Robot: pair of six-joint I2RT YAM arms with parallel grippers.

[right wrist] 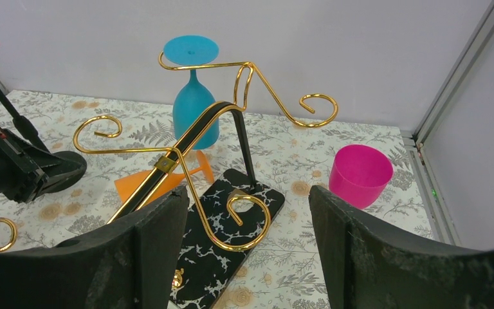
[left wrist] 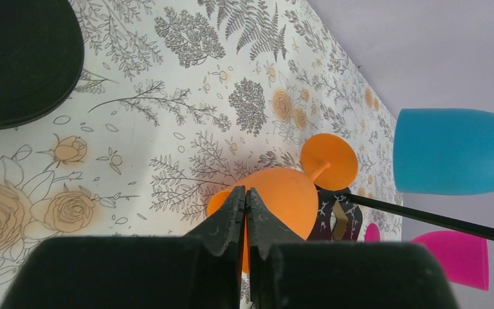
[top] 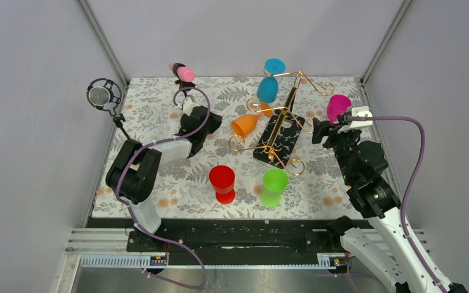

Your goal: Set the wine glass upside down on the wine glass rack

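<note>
Centrally on the bench [top: 159, 122], the wine glass rack [top: 281, 125] stands right of the sideways orange wine glass [top: 244, 125]. The left end effector [left wrist: 247, 193] is clenched on nothing, short of its rim, the right end effector [right wrist: 247, 196] released; open the left one and move it to the orange glass.

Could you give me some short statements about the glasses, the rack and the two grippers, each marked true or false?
1. The blue glass hangs upside down on the wine glass rack. True.
2. The orange glass stands upright. False: it lies on its side beside the rack's base.
3. The right gripper holds the magenta glass. False: it is open and empty, and the magenta glass stands apart on the table.
4. The left gripper is wide open. False: its fingers are shut short of the orange glass's rim.
5. A red glass and a green glass stand on the table. True.
</note>
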